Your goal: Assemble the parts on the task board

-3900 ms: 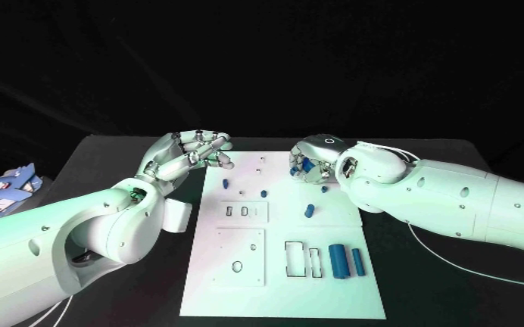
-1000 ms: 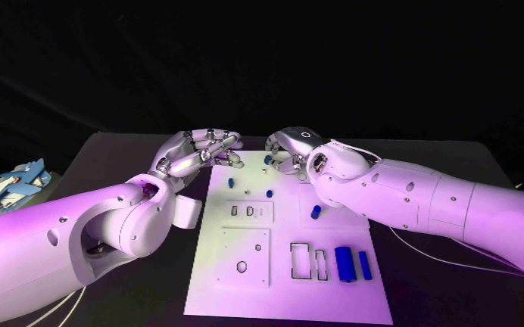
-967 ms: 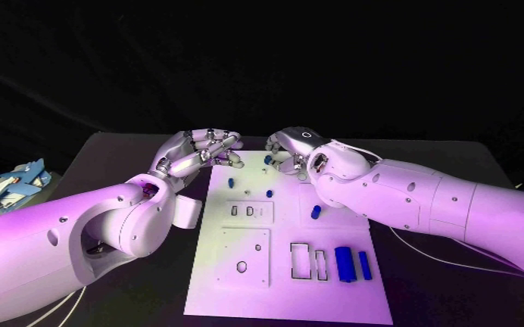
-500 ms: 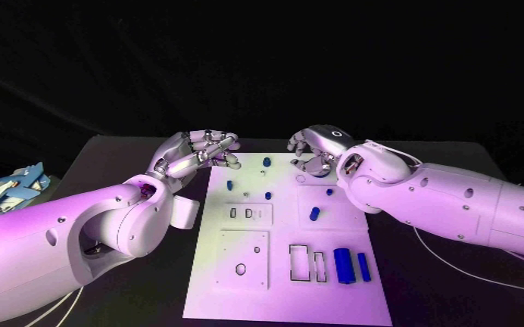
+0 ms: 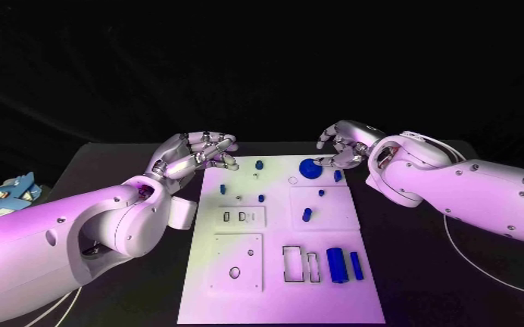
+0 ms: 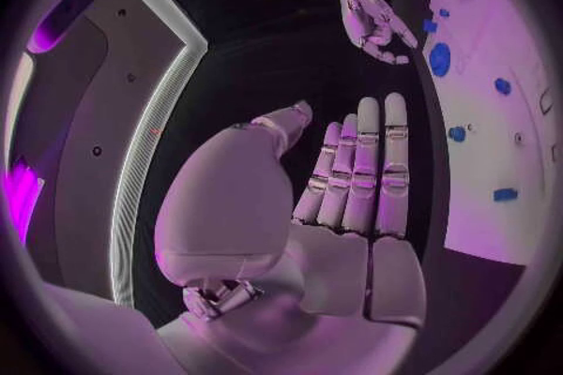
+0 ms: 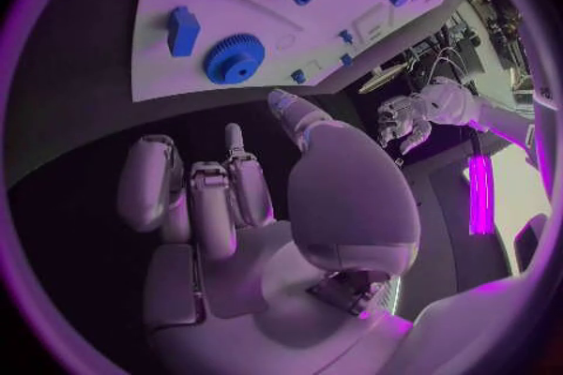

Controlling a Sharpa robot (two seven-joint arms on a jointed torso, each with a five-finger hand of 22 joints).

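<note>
The white task board (image 5: 279, 297) lies in the middle of the black table. A blue gear (image 5: 311, 168) (image 7: 235, 58) lies flat near its far right corner, with a small blue block (image 5: 338, 175) (image 7: 182, 28) beside it. Several small blue pegs (image 5: 223, 188) are spread across the far half, and two long blue cylinders (image 5: 338, 265) lie at the near right. My right hand (image 5: 344, 145) (image 7: 235, 197) hovers just beyond the gear, its palm empty. My left hand (image 5: 197, 153) (image 6: 317, 197) hangs off the board's far left corner, fingers straight, holding nothing.
Rectangular cut-outs (image 5: 304, 263) sit beside the long cylinders, and round holes (image 5: 235, 272) mark the near left plate. A pale bluish object (image 5: 9, 191) lies at the table's left edge. Bare black table flanks the board on both sides.
My right hand has moved right, off the board's far middle, and the blue gear now lies uncovered on the board. My left hand has barely moved.
</note>
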